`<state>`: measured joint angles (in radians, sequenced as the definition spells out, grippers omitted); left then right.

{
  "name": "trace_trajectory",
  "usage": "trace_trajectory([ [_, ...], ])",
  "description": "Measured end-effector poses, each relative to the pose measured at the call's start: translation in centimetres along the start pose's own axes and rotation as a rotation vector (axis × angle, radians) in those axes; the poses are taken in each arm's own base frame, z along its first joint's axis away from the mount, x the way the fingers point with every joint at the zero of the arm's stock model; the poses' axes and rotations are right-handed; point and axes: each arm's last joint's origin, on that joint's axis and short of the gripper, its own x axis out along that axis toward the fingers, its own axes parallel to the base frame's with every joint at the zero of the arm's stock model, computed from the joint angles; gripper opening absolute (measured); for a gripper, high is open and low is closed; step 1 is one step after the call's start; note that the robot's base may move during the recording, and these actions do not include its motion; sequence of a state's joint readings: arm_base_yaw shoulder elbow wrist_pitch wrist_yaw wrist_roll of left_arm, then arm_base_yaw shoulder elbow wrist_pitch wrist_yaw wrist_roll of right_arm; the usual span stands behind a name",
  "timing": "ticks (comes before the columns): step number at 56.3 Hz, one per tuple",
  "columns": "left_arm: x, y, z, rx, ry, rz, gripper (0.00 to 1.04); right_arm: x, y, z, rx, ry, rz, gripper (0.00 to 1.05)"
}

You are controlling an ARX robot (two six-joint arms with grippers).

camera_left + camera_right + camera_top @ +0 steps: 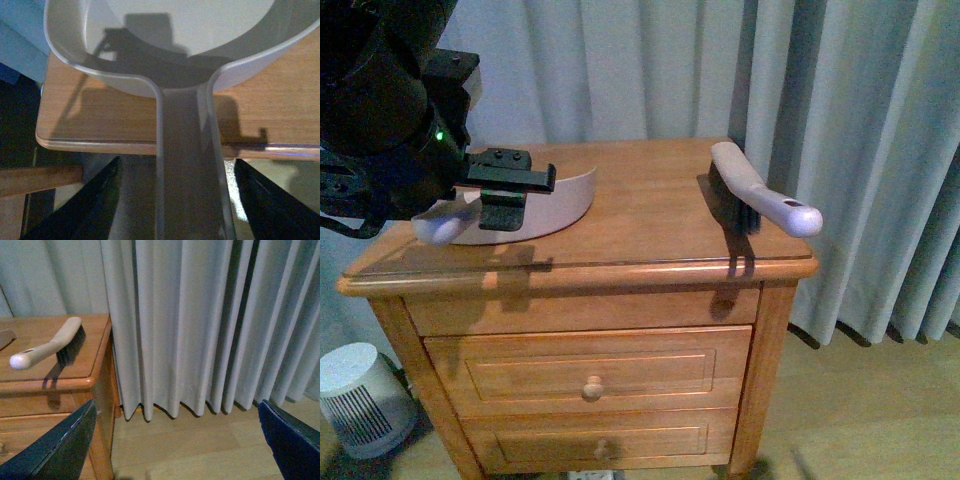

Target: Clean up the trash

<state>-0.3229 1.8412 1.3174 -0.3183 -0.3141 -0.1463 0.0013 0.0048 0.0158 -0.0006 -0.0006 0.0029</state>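
Note:
No small white crumpled wad shows in any view. A pale pink dustpan [555, 205] lies on the left part of the wooden nightstand [640, 235], its handle [440, 225] sticking out past the left edge. My left gripper [510, 197] is open and sits over that handle. In the left wrist view the handle [185, 150] runs between the spread fingers of the left gripper [180, 205], with gaps on both sides. A hand brush [750, 190] with a pale handle lies on the right part of the top. My right gripper [172, 445] is open and empty, off the table's right side, over the floor.
Grey curtains [840, 120] hang behind and to the right of the nightstand, also in the right wrist view [200, 325]. The nightstand has drawers [590, 375] in front. A white round appliance [355, 395] stands on the floor at the lower left. The brush [50, 345] shows near the table's right edge.

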Motion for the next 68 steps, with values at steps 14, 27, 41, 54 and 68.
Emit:
trace_trajectory([
  [14, 0.3, 0.0, -0.7, 0.008, 0.021, -0.004, 0.28, 0.0, 0.0, 0.0, 0.000, 0.000, 0.000, 0.97],
  [27, 0.0, 0.1, -0.5, 0.012, -0.040, -0.004, 0.28, 0.0, 0.0, 0.0, 0.000, 0.000, 0.000, 0.97],
  [41, -5.0, 1.0, 0.5, 0.106, -0.450, -0.020, 0.28, 0.0, 0.0, 0.0, 0.000, 0.000, 0.000, 0.97],
  [54, -15.2, 3.5, -2.0, 0.143, -1.024, -0.092, 0.28, 0.0, 0.0, 0.0, 0.000, 0.000, 0.001, 0.97],
  [68, -22.7, 6.6, -8.9, 0.124, -1.267, -0.187, 0.28, 0.0, 0.0, 0.0, 0.000, 0.000, 0.001, 0.97],
])
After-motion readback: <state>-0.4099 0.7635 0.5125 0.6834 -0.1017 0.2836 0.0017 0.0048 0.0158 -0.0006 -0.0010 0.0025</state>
